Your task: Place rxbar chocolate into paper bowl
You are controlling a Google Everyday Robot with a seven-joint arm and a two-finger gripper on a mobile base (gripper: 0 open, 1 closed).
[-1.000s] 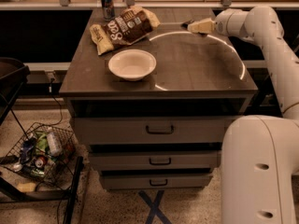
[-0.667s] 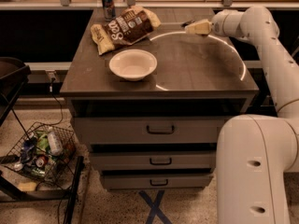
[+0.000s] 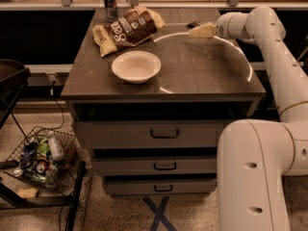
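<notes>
The off-white paper bowl [image 3: 118, 68] stands empty on the left half of the dark tabletop [image 3: 207, 76]. My gripper [image 3: 198, 32] hovers low over the back right of the table, pointing left, well to the right of and behind the bowl. A small dark object [image 3: 193, 23] lies at the table's back edge just behind the gripper. It may be the rxbar chocolate, but I cannot tell for sure. I see nothing held in the gripper.
A big brown-and-cream snack bag [image 3: 129, 29] lies behind the bowl, with a can [image 3: 110, 3] standing at the back edge. Drawers [image 3: 164, 134] are below the tabletop. A wire basket of items [image 3: 41, 160] sits on the floor at the left.
The gripper has shifted slightly left and lower over the back of the table. The bowl and the bag have not moved.
</notes>
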